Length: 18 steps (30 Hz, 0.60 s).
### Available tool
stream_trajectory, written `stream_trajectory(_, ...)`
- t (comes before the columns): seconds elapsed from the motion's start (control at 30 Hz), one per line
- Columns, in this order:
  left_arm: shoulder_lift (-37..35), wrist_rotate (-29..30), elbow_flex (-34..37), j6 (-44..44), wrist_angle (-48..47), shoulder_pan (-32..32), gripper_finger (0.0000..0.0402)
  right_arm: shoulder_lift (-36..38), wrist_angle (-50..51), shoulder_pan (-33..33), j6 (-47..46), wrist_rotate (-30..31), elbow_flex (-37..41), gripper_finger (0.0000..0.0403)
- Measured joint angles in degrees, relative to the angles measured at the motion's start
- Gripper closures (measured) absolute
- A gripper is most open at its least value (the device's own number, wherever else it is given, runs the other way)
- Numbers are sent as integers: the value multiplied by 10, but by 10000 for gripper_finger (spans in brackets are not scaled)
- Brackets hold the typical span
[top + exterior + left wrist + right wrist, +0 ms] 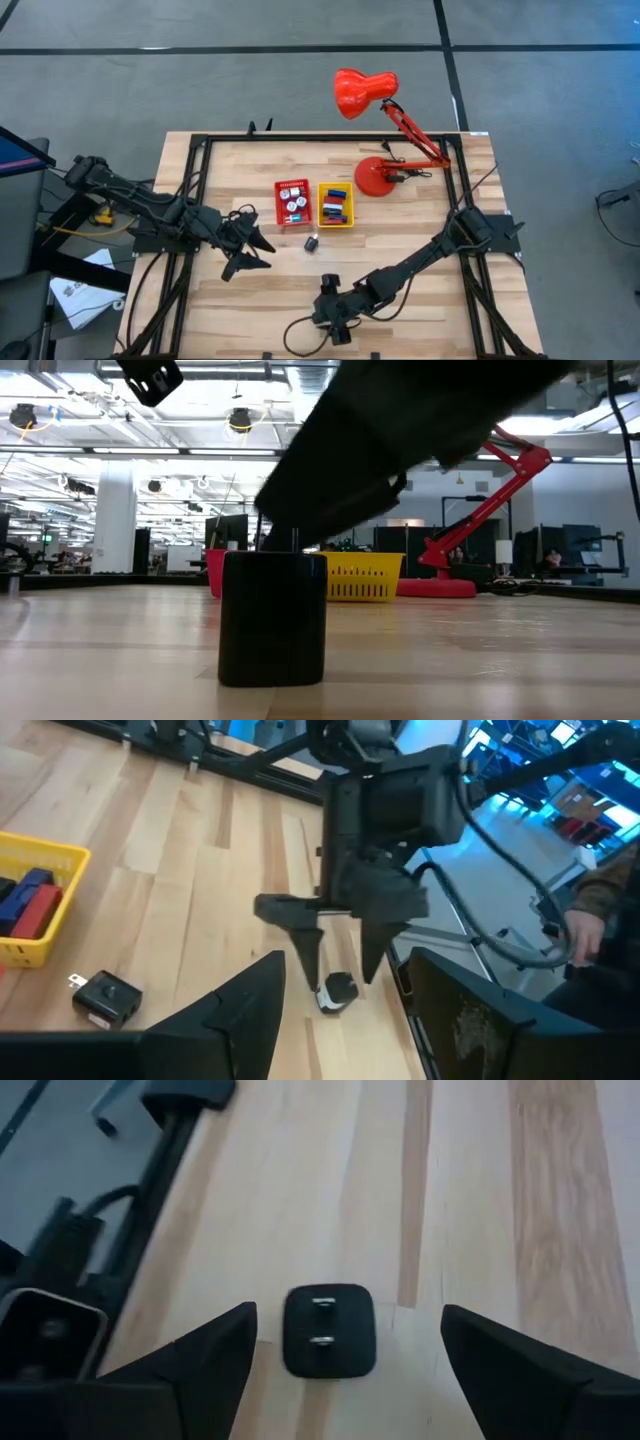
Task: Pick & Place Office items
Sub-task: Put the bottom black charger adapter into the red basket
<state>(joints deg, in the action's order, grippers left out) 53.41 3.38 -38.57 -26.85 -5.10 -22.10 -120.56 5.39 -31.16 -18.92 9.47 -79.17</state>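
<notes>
Low view: pale wood tabletop (520, 650), office hall behind, a dark arm overhead.

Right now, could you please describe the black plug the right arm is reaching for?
Find the table edge opposite the red lamp, where the right gripper hangs open. The black plug stands between its fingers, prongs up; the other plug lies beside the yellow bin.

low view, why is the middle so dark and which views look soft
Low view: the black plug stands close to the lens, backlit by ceiling lights, with a dark arm overhead, so both go to silhouette. Right wrist view: the plug and wood are slightly soft. Left wrist view: the near fingers are blurred.
</notes>
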Motion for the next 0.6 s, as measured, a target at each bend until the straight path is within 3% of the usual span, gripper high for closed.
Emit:
stream_trajectory(0.37,0,0,0,0,0,-6,192,-18,6,0,-4,5,0,105)
stream_trajectory(0.6,0,10,0,0,0,-6,192,-17,8,0,-1,-2,0,182)
